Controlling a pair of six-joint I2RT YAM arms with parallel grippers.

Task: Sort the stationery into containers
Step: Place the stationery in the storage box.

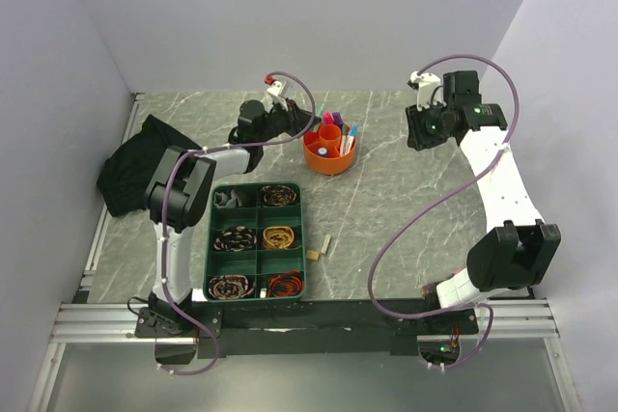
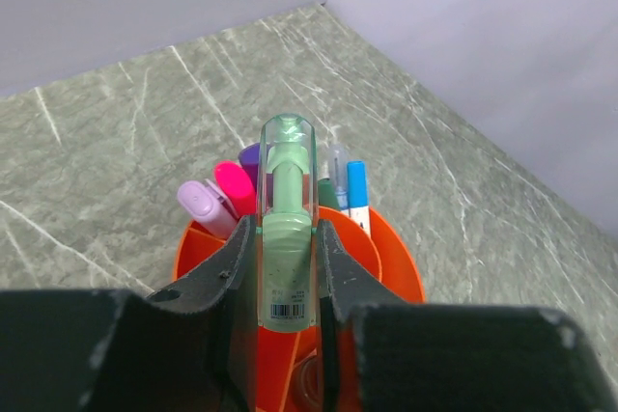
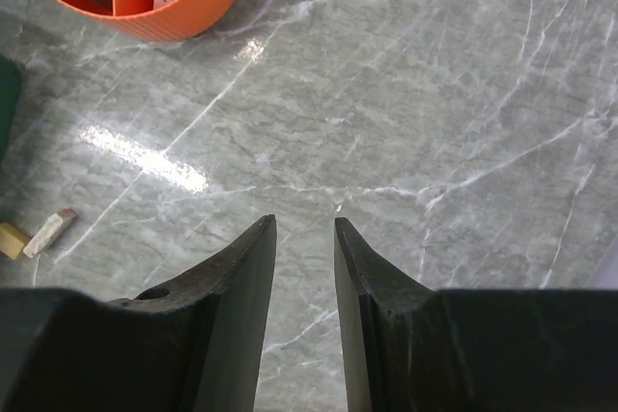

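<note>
Presently, left pincer (image 2: 285,231) clamps green pen (image 2: 287,166) above orange pot (image 2: 398,260).

Pot (image 1: 329,159) stands mid-table toward the far edge, with pens (image 1: 338,130) upright in it. Left gripper (image 2: 286,248) holds a green pen (image 2: 287,171) directly above. Divided tray (image 1: 257,185) sits toward the near edge, left of centre, with two small blocks (image 1: 325,244) just to its right. Cloth (image 1: 130,171) lies at the left edge.
</note>
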